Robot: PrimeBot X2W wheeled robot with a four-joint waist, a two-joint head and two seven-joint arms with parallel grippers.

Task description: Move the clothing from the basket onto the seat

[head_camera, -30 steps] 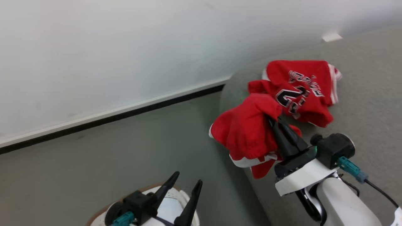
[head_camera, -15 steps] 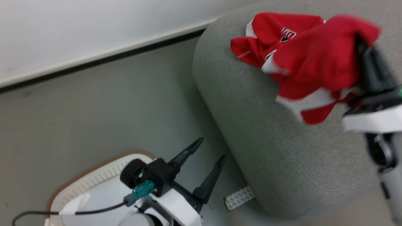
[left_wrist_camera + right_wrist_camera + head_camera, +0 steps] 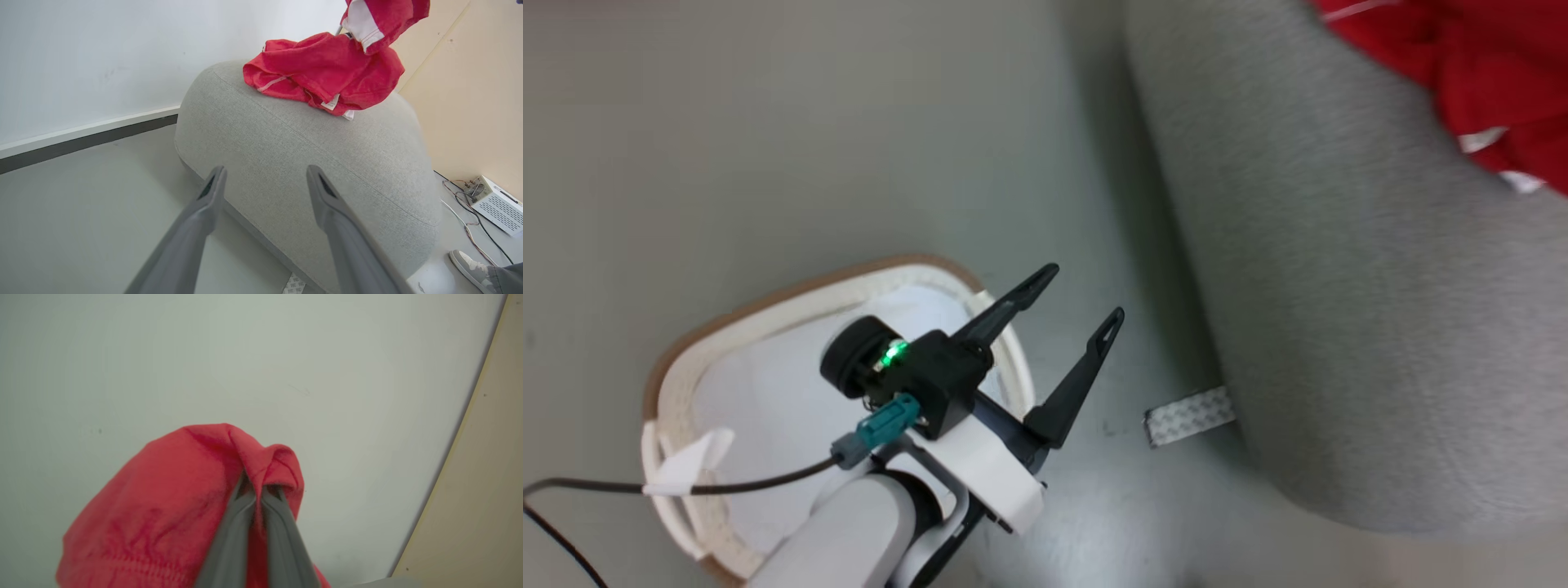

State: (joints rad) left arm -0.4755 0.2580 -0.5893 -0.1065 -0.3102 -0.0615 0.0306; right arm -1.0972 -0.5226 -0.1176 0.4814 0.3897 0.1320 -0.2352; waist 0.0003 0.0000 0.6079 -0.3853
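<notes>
My right fingers are pressed together on a fold of a red piece, which drapes over their tips, up in the air. Seen from my left wrist, a piece with a white band, which I take for the same one, hangs well beyond and above my left fingers, over the far end of the seat. The other red garment lies crumpled on the seat's top, past my left fingertips.

My left fingers are spread wide and hold nothing. The basket sits just behind and under them, with a pale pad inside and no red where I can see.

So I judge one piece delivered, while the second needs lowering and letting go. I can read no writing: the white tag at the lying garment's edge is too small.
</notes>
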